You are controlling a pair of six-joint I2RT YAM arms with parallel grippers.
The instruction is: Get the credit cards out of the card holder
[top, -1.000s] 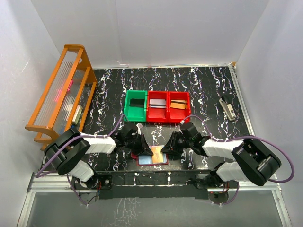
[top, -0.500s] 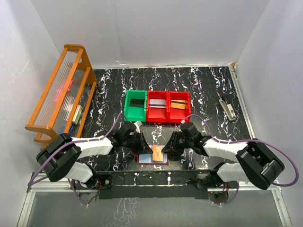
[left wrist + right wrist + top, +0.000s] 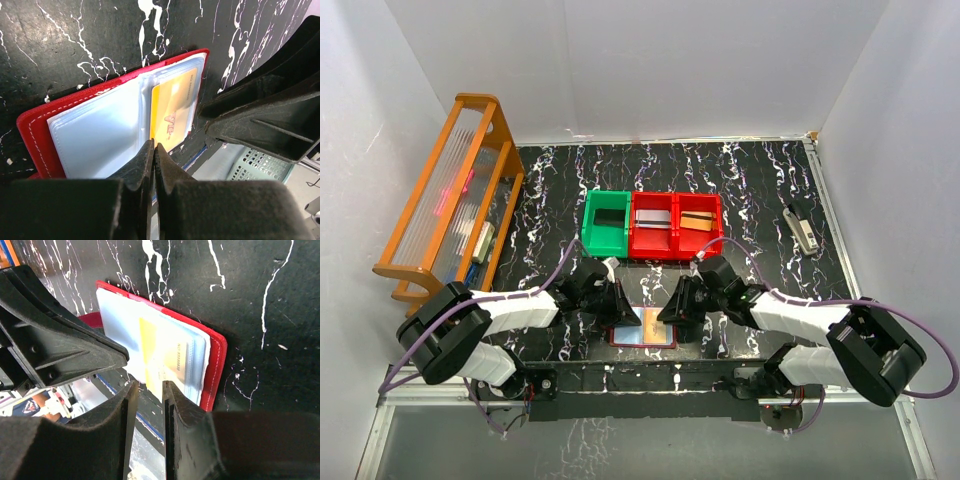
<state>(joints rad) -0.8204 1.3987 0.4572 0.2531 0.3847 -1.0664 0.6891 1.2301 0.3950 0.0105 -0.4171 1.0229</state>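
**A:** Where is the card holder (image 3: 642, 333)?

**B:** It lies open flat at the 6 o'clock edge of the bench (image 3: 750, 180), sleeves up, with a yellow credit card (image 3: 172, 112) in one sleeve.

**A:** And the arms?

**B:** Both reach low and inward. The left end effector (image 3: 618, 318) comes in from 9 o'clock, fingers pressed together, tips over the holder's edge. The right end effector (image 3: 672, 316) comes in from 3 o'clock, fingers slightly apart and clamping nothing.

**A:** Anything beyond?

**B:** A green bin (image 3: 605, 222) and red bins (image 3: 675, 225) at the holder's 12 o'clock.
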